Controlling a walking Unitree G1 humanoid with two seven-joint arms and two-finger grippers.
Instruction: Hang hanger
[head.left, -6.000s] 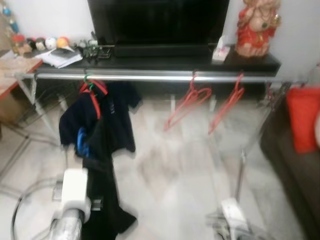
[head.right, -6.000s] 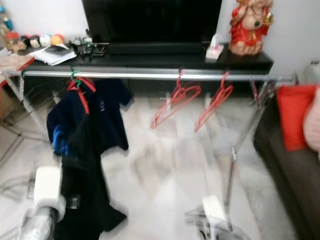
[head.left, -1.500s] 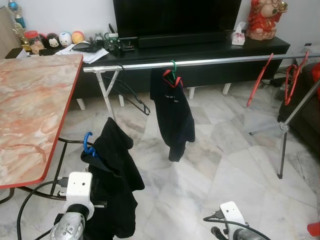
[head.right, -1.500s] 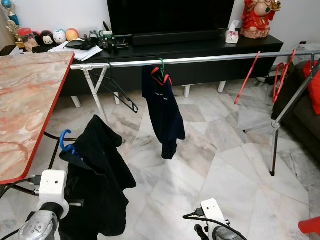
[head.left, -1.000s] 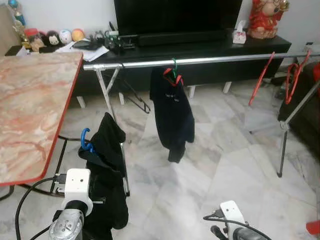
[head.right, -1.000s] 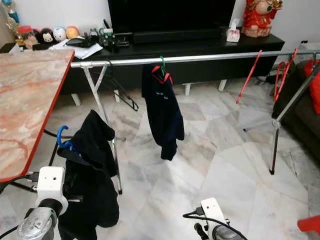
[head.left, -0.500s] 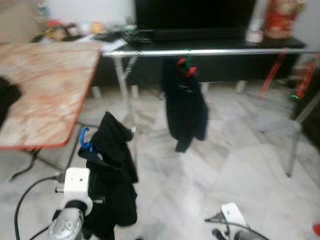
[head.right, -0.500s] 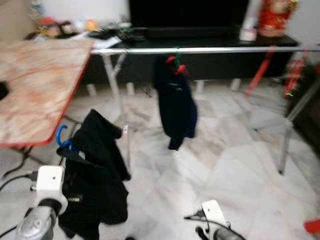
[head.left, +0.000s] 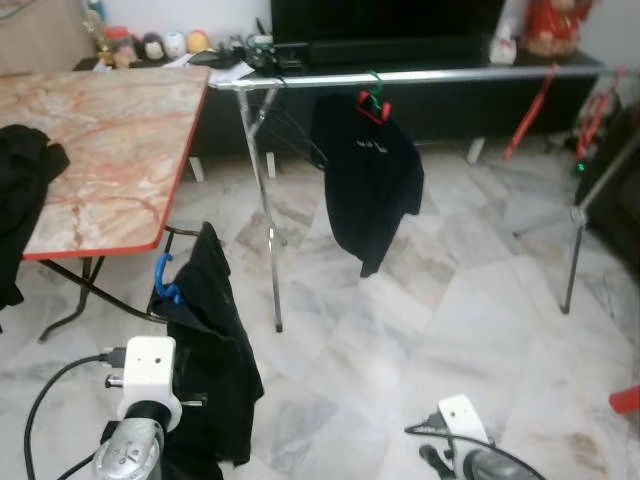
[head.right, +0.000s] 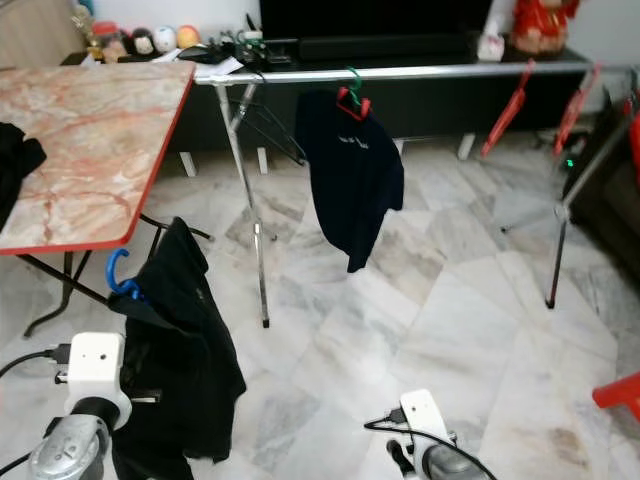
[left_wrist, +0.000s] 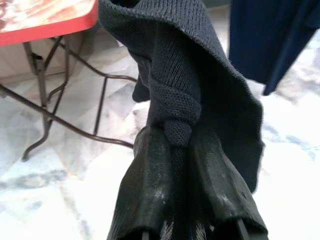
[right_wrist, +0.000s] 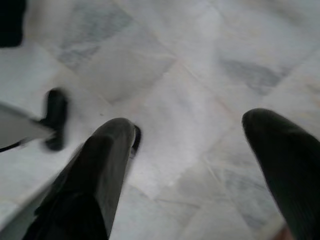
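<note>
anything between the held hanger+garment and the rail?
Nothing visible blocks it. The left tool is shut on the black garment on its blue hanger. The rail lies ahead over open floor; its left stretch beside the hung navy shirt holds an empty black hanger.

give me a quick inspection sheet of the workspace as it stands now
surface: white marble floor, bare in front of the rack.
job's things: black garment on a blue hanger, held low by the left gripper; silver rail carries a dark shirt on a red hanger.
clutter: black cloth on the marble table; empty red hangers further along the rail.
grippers: left shut on the garment; right gripper open, idle over the floor.
cables: black cable looping by the left arm.
surroundings: TV console with small items.
</note>
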